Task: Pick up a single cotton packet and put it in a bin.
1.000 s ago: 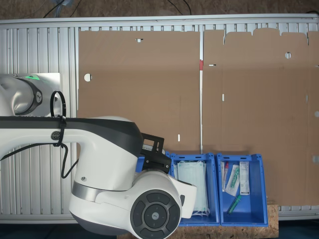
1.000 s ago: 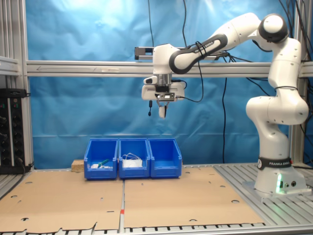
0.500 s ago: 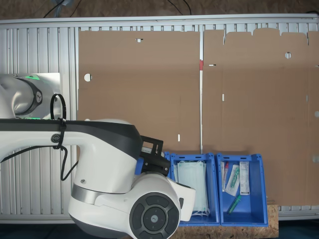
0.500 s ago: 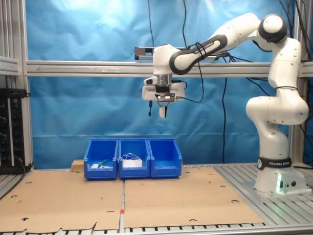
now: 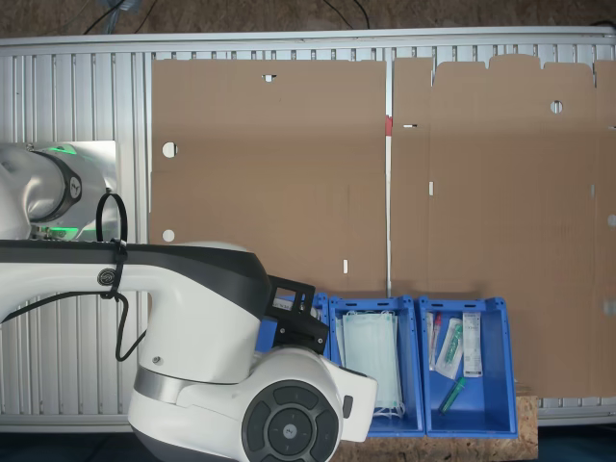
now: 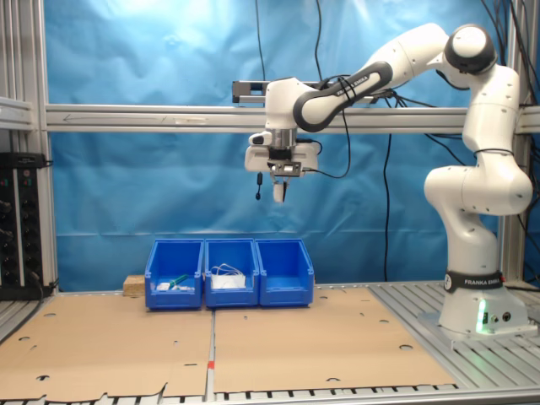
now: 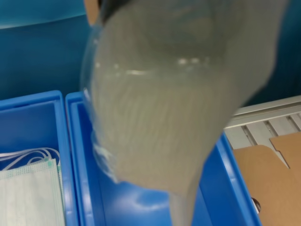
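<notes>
The cotton packet (image 7: 164, 117), a pale, limp, crinkly pouch that looks light and soft and is best pinched by one edge, hangs clamped in the closed pincer (image 6: 279, 192) high above the bin (image 6: 285, 272), the empty one beside the bin of face masks (image 6: 230, 273).
</notes>
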